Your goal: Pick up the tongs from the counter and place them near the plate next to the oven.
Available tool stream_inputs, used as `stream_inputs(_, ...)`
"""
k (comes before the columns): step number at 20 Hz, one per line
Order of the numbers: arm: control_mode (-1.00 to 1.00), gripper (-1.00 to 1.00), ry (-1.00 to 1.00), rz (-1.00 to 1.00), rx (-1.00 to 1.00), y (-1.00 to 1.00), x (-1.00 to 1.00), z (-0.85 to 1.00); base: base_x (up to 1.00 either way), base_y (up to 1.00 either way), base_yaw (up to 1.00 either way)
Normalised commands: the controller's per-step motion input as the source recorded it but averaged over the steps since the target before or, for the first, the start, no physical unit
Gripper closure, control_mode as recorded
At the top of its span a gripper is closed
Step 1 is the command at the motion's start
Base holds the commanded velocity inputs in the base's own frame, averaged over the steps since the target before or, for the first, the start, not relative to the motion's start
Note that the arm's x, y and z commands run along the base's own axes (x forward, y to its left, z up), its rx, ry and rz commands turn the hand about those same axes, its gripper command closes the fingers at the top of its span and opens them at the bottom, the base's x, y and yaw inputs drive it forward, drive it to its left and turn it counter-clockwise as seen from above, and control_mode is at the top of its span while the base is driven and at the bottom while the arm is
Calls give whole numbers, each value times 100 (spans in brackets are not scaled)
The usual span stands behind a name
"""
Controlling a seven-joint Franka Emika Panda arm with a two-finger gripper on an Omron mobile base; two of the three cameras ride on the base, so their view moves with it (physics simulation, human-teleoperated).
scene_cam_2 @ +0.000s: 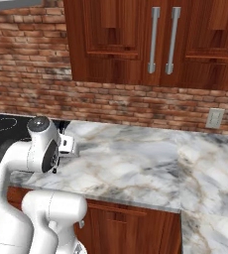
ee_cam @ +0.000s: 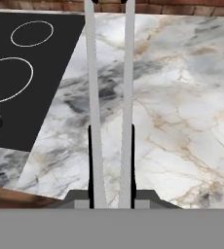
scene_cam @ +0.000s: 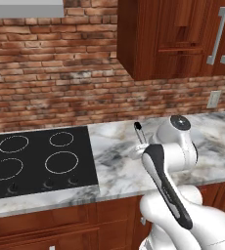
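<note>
robot arm holding tongs above a marble kitchen counter

a red brick wall [scene_cam: 51, 83] runs behind the worktop, with reddish-brown wooden wall cabinets [scene_cam_2: 150, 42] fitted with long grey handles above it. the counter [scene_cam_2: 136, 163], white marble with grey and tan veins, stretches across the scene over matching wooden base cabinets. a black glass cooktop [scene_cam: 36, 161] with white ring marks is set into it on the left side of the left base view, and a pale wall socket [scene_cam_2: 215, 118] sits on the brick just above the counter. the white arm [scene_cam: 170, 166] bends over the marble just right of the cooktop. the gripper [ee_cam: 111, 197] is closed on the tongs [ee_cam: 109, 97], its dark fingers [ee_cam: 90, 165] pressing both silvery-white arms from outside. the tongs are lifted off the counter, pointing away from the hand, one black end [scene_cam: 138, 128] showing in the left base view.
</note>
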Motion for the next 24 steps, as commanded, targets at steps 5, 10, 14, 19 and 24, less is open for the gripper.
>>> stream_inputs(5,-100,100,0,-1,0,-18,-37,51,0,0,0)
stream_inputs(10,-100,100,-3,-4,0,-8,-25,61,0,0,0)
stream_inputs(14,-100,100,-4,-1,0,-6,-14,30,0,0,0)
stream_inputs(19,100,100,0,0,-1,0,0,0,-12,25,-3)
stream_inputs(24,100,100,0,0,0,0,0,0,-36,75,-38)
